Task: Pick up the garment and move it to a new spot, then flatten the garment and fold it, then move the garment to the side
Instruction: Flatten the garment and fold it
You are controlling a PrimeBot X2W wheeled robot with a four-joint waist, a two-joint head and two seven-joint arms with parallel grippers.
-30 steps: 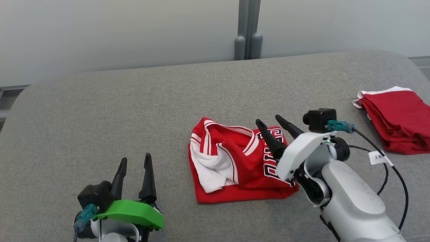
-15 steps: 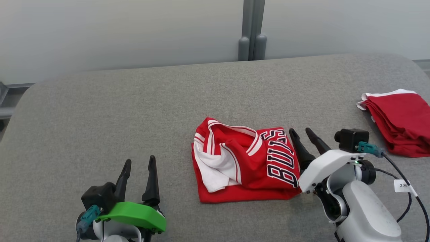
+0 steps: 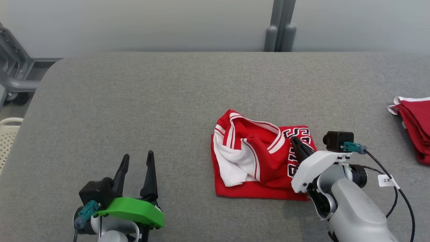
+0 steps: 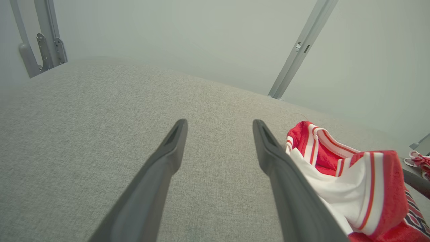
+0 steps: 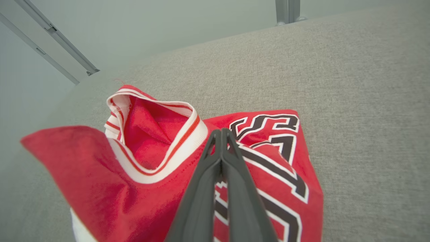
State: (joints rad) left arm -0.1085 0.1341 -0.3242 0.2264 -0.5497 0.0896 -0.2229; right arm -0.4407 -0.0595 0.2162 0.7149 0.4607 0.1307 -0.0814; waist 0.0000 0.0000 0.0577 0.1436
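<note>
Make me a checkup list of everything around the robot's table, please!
Surface: grey padded table, flat.
Job's things: red jersey, rumpled, mid-table.
Clutter: folded red clothes at the right edge.
Tools: left tool open, apart from the jersey; right tool shut, tips on the jersey's lettering.
Cables: black cable with white tag, lower right.
Surroundings: pale wall, grey post, wheeled frame and pale basket at left.

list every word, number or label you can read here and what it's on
"S": end letter of the black, white-edged lettering on the red jersey; the rest is hidden by folds and the right pincer.
"2": on the white tag hanging off the right arm; the mark after it is too small to read.
Nothing else legible.
</note>
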